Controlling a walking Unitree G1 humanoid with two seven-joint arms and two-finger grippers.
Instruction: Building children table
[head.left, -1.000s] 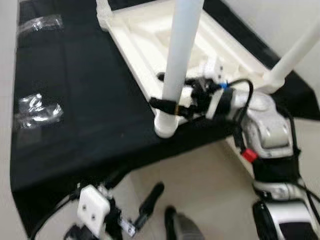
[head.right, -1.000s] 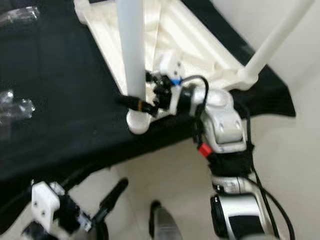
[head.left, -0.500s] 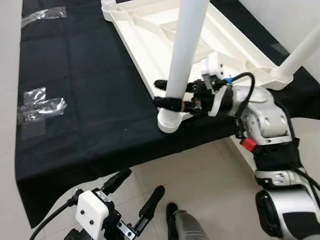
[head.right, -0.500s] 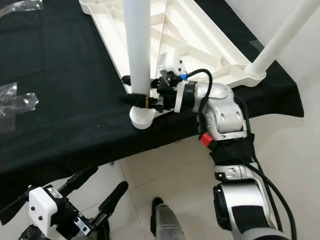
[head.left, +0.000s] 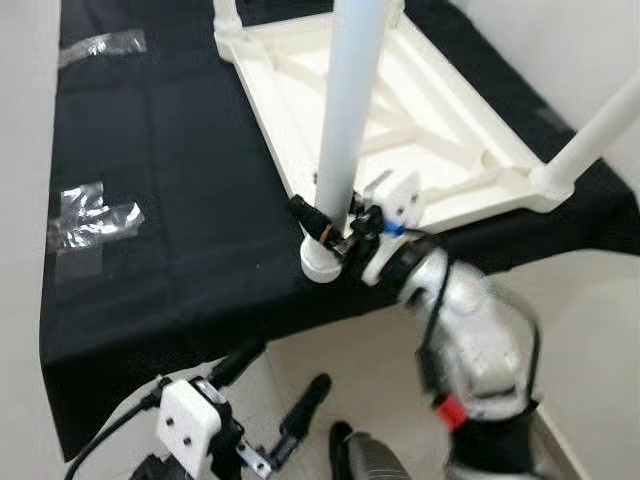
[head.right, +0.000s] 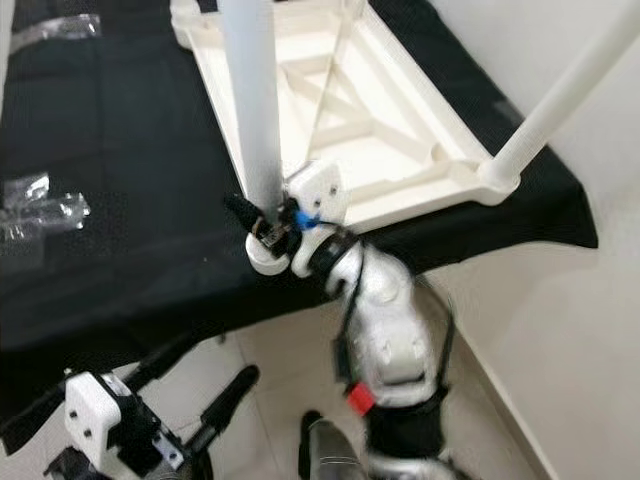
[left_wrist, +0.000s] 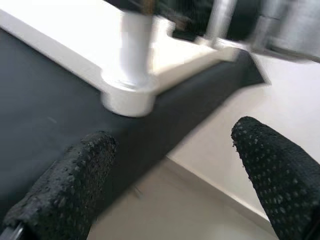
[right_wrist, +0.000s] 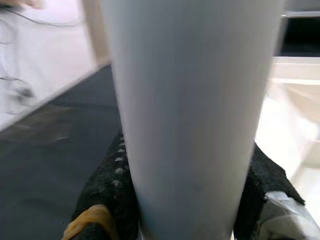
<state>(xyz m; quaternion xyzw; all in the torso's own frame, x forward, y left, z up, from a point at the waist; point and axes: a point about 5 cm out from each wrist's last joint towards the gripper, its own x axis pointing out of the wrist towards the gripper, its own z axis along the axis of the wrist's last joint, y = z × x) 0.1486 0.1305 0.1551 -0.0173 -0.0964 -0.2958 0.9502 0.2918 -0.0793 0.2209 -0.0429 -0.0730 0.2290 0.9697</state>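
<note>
Clamping the right hand (head.left: 325, 225) around the white leg (head.left: 345, 120) just above its corner socket (head.left: 322, 262), both black fingers (right_wrist: 107, 190) pressing against the tube on either side in the right wrist view. Keeping that grip as half a second ago, but swinging the forearm round: elbow no longer out to the right of the leg, now hanging below it towards the robot, wrist rolled with it. Probably turning the leg into its socket, so most likely tightening this leg rather than placing it; impossible to tell from here how far home it is sitting.

Lying upside down on the black cloth (head.left: 180, 200), the table (head.left: 440, 150), ribbed underside facing up, the gripped leg standing nearly upright at the near corner. Standing already in the right-hand corner, a second leg (head.left: 590, 130). Showing at the far corner, another socket (head.left: 228, 15), its top out of frame.

Hovering just off the near edge of the black cloth, a little above it, the left hand (head.left: 280, 372), fingers (left_wrist: 65, 185) spread well apart and holding nothing, looking across at the socket.

Lying on the cloth well to the left, strips of clear tape, and one more (head.left: 100, 45) at the far edge; none of it crowding the leg. Possibly limiting the next turn: the right forearm now crossing close under the table's near edge, and the wrist likely nearing the end of its roll, so probably needing to release and regrip.
</note>
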